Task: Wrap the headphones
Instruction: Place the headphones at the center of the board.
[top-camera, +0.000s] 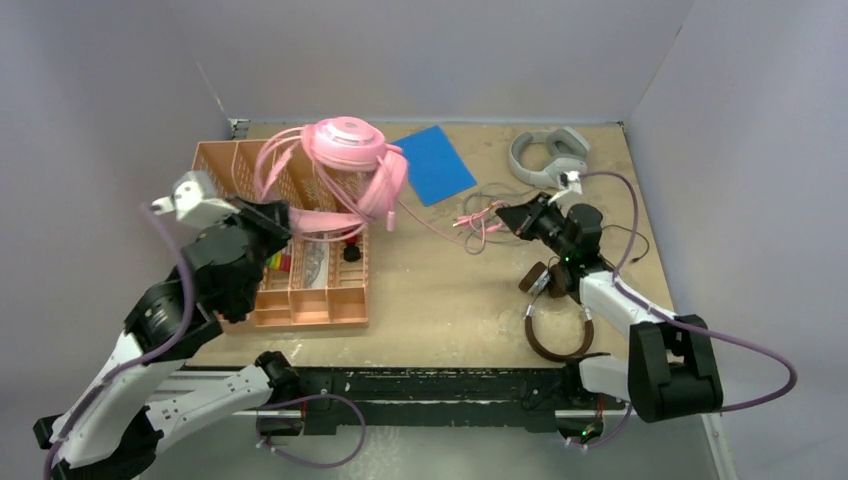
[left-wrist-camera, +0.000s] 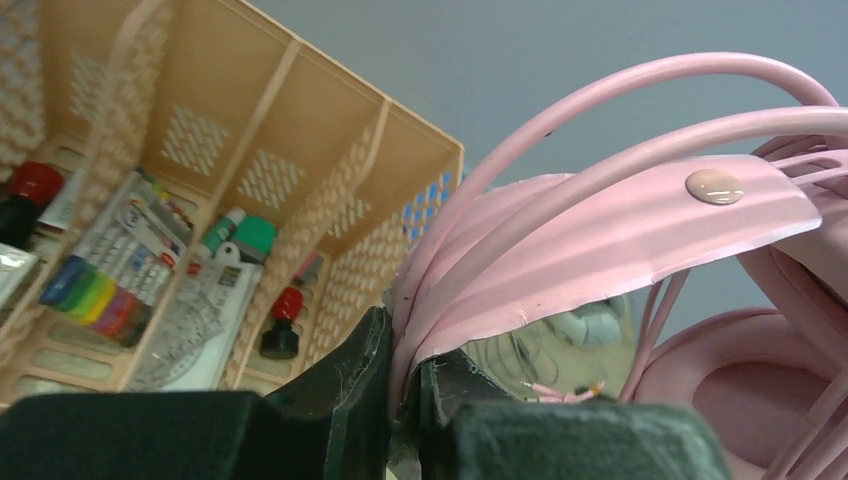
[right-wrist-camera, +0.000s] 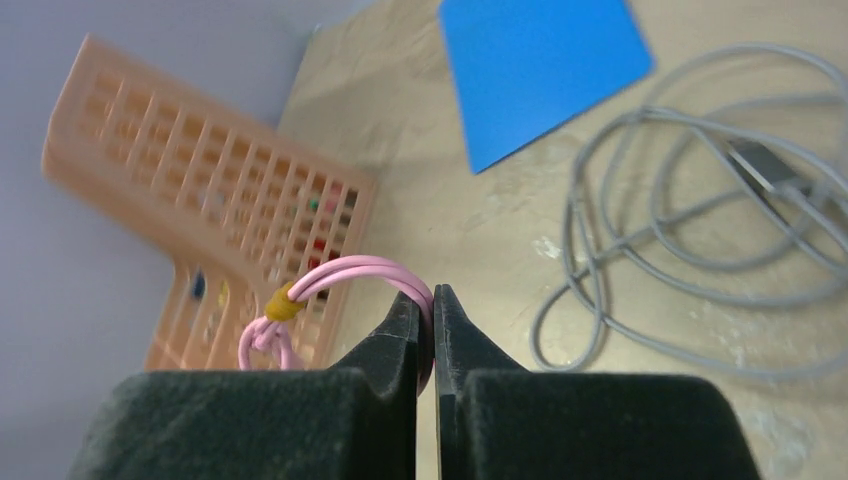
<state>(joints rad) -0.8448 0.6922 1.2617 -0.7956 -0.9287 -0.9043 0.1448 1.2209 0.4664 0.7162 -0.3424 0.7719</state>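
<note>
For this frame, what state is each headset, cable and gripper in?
Pink headphones: lifted, headband clamped, cable looped over it.
Pink cable: pinched near its tied end.
Brown headphones: flat on table, not held.
Grey headphones: on table, not held.
Grey cable: loose coils, unwrapped.
Left gripper: shut on pink headphones.
Right gripper: shut on pink cable.

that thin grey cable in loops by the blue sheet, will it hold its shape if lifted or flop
Probably floppy: the thin grey cable lies in loose, uneven loops on the wooden table, so lifting one strand would likely leave the rest sagging. Its loops cross, so it may tangle.
</note>
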